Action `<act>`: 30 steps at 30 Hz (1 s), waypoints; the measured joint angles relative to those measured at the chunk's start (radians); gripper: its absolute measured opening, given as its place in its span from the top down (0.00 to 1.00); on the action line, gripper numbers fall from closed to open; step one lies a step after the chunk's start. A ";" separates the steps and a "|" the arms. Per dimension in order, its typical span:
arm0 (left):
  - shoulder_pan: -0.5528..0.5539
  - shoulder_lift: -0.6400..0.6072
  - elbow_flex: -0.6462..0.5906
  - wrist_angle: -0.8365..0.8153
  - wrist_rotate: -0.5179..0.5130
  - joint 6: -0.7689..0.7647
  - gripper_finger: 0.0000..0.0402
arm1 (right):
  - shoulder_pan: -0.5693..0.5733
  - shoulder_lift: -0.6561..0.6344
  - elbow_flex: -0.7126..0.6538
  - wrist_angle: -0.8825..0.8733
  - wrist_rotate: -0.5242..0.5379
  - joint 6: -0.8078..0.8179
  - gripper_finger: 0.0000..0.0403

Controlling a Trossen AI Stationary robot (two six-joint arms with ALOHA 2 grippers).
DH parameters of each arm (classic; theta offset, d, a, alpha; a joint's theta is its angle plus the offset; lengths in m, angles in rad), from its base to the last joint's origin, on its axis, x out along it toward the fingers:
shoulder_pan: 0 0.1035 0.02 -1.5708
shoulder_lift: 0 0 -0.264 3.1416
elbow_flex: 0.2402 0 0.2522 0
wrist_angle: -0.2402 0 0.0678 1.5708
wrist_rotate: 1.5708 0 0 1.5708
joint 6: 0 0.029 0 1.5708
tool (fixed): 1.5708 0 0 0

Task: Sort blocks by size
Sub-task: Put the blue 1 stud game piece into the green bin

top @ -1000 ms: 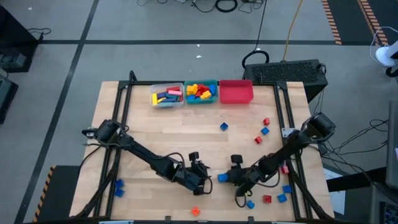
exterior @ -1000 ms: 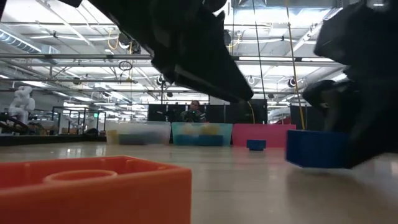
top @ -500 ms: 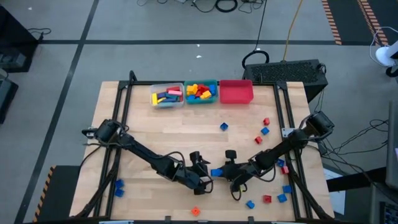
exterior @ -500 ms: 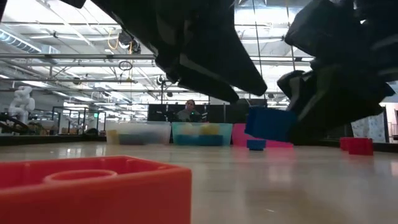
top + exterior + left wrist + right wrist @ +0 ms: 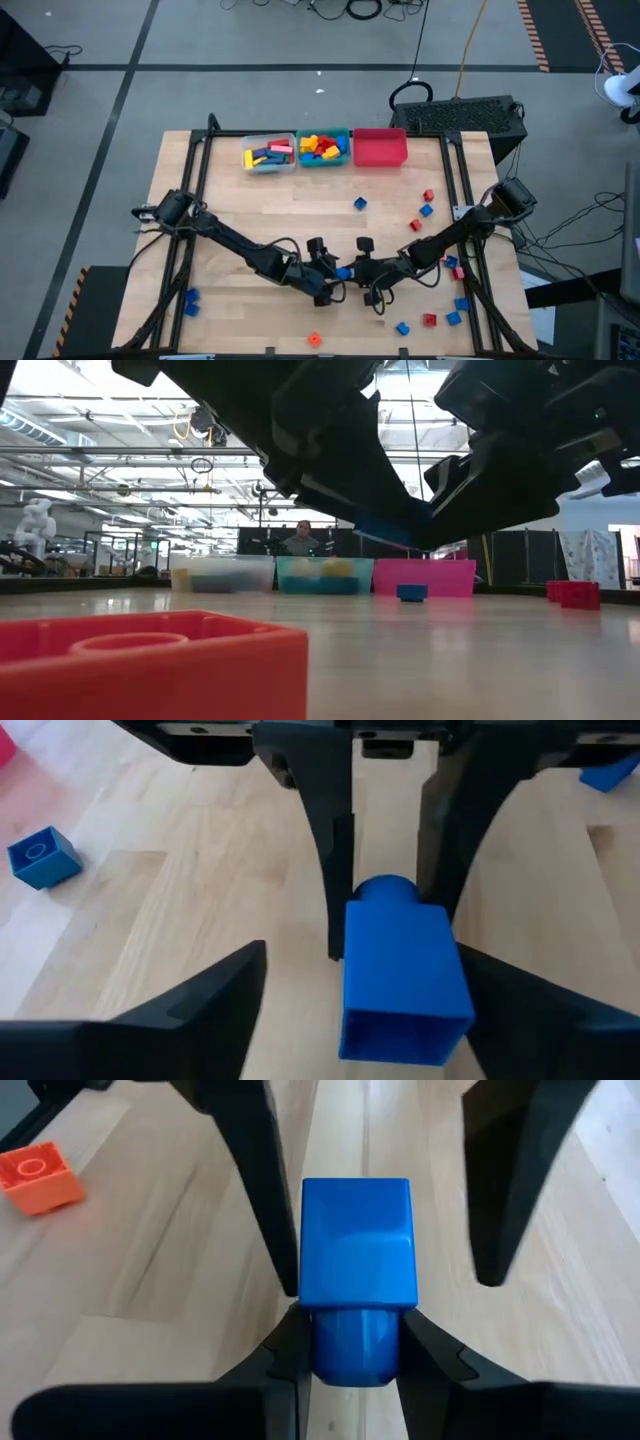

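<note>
High view: handover of blue block [image 5: 345, 272] mid-air, low over tabletop [image 5: 300, 215].
R tool [image 5: 352, 1342] clenched on its stud end; L tool [image 5: 400, 1010] just spread wide, block now btwn its fingers, ungripped. Handover looks imminent.

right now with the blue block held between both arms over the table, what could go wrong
The right gripper pinches the blue block only by its round stud, so it may twist or slip out. The left gripper stands open around the block's other end; letting go before it shuts would likely drop the block onto the table. The fingers sit very close and could collide.
</note>
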 joint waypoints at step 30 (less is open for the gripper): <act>0.375 -0.195 0.001 -0.154 -0.160 0.220 0.66 | -0.002 -0.229 0.000 -0.527 0.320 0.351 0.41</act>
